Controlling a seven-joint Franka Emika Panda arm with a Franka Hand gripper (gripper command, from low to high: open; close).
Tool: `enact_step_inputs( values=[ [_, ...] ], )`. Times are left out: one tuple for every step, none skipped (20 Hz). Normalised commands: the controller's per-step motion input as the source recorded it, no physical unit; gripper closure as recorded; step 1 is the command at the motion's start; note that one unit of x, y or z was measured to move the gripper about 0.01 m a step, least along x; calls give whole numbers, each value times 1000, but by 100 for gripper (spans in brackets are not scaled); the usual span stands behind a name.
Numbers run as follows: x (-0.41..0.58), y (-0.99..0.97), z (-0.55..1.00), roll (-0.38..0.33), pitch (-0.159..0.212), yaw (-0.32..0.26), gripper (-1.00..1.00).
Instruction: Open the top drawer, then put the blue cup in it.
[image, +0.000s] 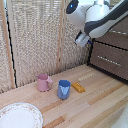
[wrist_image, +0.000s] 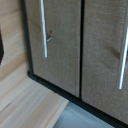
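Hovering near top drawer (image: 114, 36), fingers' spread unclear, blue cup (image: 63, 89) untouched on table (image: 95, 102)

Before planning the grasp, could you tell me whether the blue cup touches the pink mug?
Apart: the exterior view shows bare wood between the blue cup and pink mug.

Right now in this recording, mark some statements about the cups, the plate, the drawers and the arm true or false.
1. The small blue mug stands upright on the light wooden table. True.
2. The pink mug lies on the patterned white plate. False: it stands on the table, apart from the plate.
3. The dark brown top drawer is pulled open. False: it looks closed.
4. The gripper holds the blue mug. False: it hangs above the table, well away from it.
5. A small orange block lies beside the blue mug. True.
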Motion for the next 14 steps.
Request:
enact_step_inputs(
  values=[
    [-83,-554,0,-345,-19,21,-100],
    [-43,-586,0,-335,0,0,-100],
    [-54,-634,0,-321,0,0,-100],
    [-77,-649,0,-317,0,0,-100],
    [-86,-651,0,-314,0,0,-100],
    [-89,-651,0,-311,0,1,-100],
    [-89,-649,0,-311,0,3,-100],
    [-71,-643,0,-306,-5,14,-100],
    [-57,-626,0,-308,-6,19,-100],
    [-74,-626,0,-299,-3,26,-100],
    [-83,-609,0,-297,0,32,-100],
    [-109,-606,14,-294,0,32,-100],
    [-117,-583,43,-281,0,49,-100],
    [-143,-557,91,-287,0,51,-100]
  ],
)
